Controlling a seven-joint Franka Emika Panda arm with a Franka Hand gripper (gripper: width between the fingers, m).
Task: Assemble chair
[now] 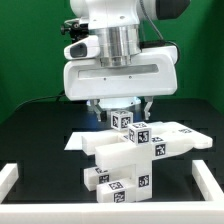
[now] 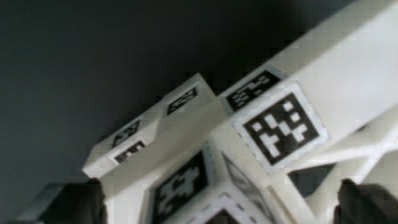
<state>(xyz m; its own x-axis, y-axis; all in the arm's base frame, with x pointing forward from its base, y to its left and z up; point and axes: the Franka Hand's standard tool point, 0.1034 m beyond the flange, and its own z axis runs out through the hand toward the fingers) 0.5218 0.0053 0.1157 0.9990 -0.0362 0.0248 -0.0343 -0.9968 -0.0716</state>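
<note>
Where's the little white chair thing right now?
In the exterior view the chair sits mid-table on the black surface, directly below the gripper, with the border rail nearer the camera.

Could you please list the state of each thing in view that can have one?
Gripper: open, above the chair, holding nothing.
Chair: partly assembled, white tagged blocks joined in a cluster, resting on the table.
Marker board: lying flat on the table behind the chair.
</note>
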